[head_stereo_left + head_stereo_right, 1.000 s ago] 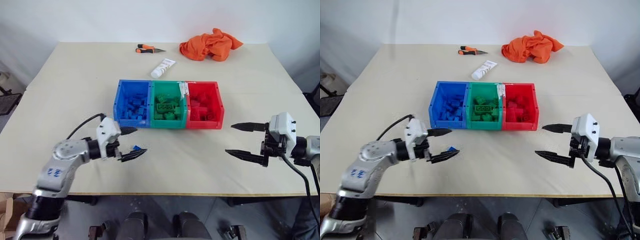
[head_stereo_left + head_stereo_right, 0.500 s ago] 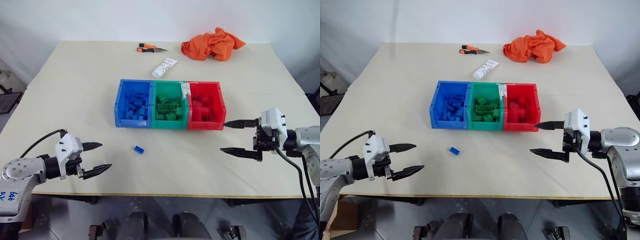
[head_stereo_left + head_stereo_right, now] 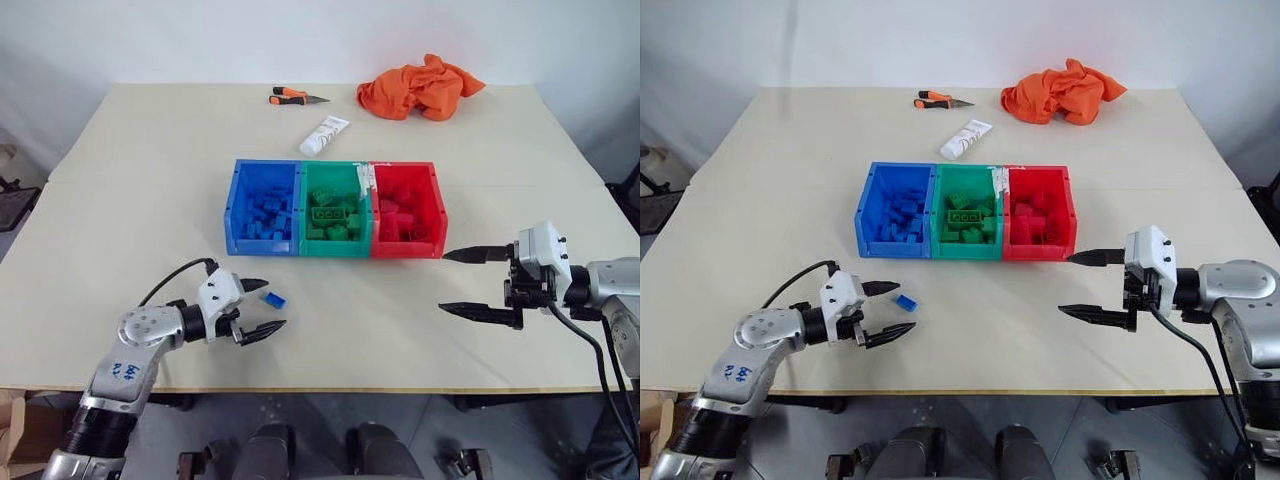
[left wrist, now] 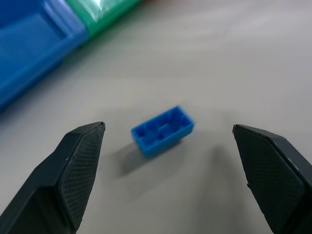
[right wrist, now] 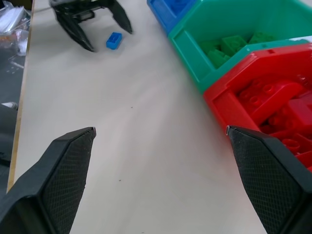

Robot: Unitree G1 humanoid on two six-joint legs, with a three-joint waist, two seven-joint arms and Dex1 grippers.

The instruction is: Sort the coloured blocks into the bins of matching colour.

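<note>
The three joined bins (image 3: 334,209) stand in the middle of the table (image 3: 150,180), and every place below is given from them. They already hold many blocks. The right gripper (image 3: 478,283) waits just beside the red bin, fingers wide apart and empty. The left gripper (image 3: 262,307) is in front of the blue bin, also spread apart, around the blue block (image 4: 162,130) without touching it. This block lies on the table near the blue bin. It looks light, stiff and a little slippery, so a pinch on its two long flat sides seems best.

Blue handwritten marks sit on the left arm's grey joint housing (image 3: 124,372), too small to read. The white tube (image 3: 325,135) near the desk's far edge carries illegible print.
</note>
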